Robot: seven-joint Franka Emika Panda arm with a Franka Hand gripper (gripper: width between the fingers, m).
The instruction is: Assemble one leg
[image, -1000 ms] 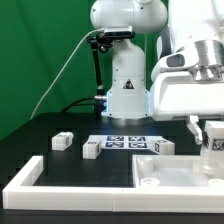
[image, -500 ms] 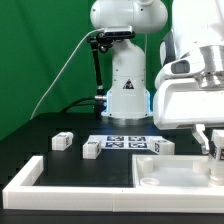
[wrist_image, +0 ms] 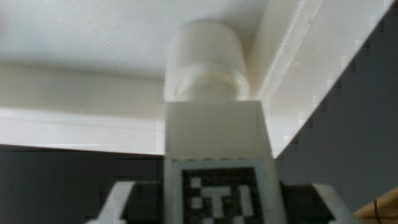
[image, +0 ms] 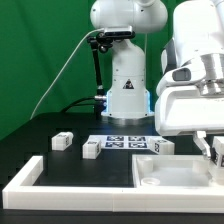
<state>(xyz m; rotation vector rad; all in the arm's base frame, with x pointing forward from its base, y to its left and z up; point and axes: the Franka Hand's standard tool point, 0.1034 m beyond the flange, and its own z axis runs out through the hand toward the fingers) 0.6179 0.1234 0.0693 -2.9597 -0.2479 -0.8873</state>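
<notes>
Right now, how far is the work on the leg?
Done: the gripper is shut on the leg. In hand: its peg points at the panel near a corner. Left: seating it; whether it touches, I cannot tell. Three spare legs lie loose.

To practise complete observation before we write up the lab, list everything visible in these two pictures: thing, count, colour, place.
loose legs: three, white with black-and-white tags, on the table, two toward the exterior view's left of the marker board, one at its right end
held leg: one, white, tagged, in the pincer, at the panel's edge
marker board: one, white with tags, flat, mid-table
panel: one, white, front, at the exterior view's right
rail: one, white, along the front, turning back at the left
table: one, black
backdrop: one, green, behind
arms: two, white, one with its base at centre back, one at the exterior view's right, holding the leg
pincer: one, shut on the held leg
</notes>
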